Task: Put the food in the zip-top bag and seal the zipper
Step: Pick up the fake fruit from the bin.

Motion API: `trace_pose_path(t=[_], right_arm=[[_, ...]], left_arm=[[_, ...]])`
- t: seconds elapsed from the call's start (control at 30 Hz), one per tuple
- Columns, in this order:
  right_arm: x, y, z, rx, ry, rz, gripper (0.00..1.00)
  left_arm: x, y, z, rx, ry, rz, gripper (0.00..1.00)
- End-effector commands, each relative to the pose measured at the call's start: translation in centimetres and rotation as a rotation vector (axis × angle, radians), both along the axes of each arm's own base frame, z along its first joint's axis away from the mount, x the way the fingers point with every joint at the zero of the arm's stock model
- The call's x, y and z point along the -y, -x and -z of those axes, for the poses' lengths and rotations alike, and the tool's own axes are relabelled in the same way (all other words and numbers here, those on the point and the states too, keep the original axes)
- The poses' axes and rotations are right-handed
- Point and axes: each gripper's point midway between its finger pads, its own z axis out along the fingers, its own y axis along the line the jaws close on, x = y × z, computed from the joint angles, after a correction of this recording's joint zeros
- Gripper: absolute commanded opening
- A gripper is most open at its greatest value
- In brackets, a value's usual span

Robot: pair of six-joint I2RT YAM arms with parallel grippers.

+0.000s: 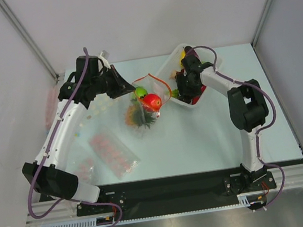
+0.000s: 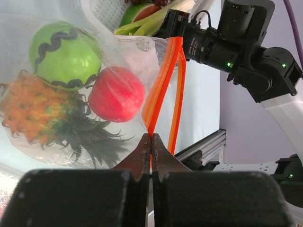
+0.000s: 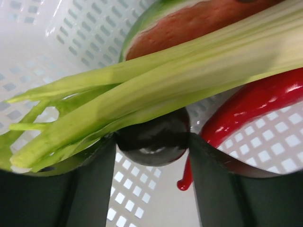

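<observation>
Pinching the end of the zipper [image 2: 161,85] with jaws pressed together, the left gripper [image 2: 151,142] holds the bag [image 2: 142,52], food [image 2: 116,93] inside but mouth gaping, so a tug could roll it out, while beyond, the right gripper [image 3: 152,140] has jaws flanking a dark piece [image 3: 151,125] in the basket [image 3: 57,38], grip unclear.

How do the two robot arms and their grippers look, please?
The left arm and right arm have white links with black joint housings; a purple cable runs along each. The left gripper and right gripper are black. Small green lights dot the right arm.
</observation>
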Motion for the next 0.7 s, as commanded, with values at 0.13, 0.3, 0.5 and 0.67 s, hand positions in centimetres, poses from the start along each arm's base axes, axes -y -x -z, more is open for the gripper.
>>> trace_pose_path(t=[0.13, 0.3, 0.5, 0.67], right_arm=[[0.6, -1.3, -3.9, 0.088, -0.027, 0.04, 0.44], [1.5, -1.4, -8.7, 0.178, -0.052, 0.071, 0.41], [1.8, 0.4, -14.4, 0.287, -0.105, 0.057, 0.41], [0.6, 0.9, -18.8, 0.399, -0.197, -0.01, 0.39]], left_arm=[[0.7, -0.6, -3.1, 0.077, 0.036, 0.027, 0.0], [0.7, -0.6, -2.8, 0.066, 0.031, 0.024, 0.0], [0.6, -0.8, -2.3, 0.048, 0.008, 0.02, 0.0], [0.8, -0.8, -1.9, 0.038, 0.006, 0.028, 0.0]])
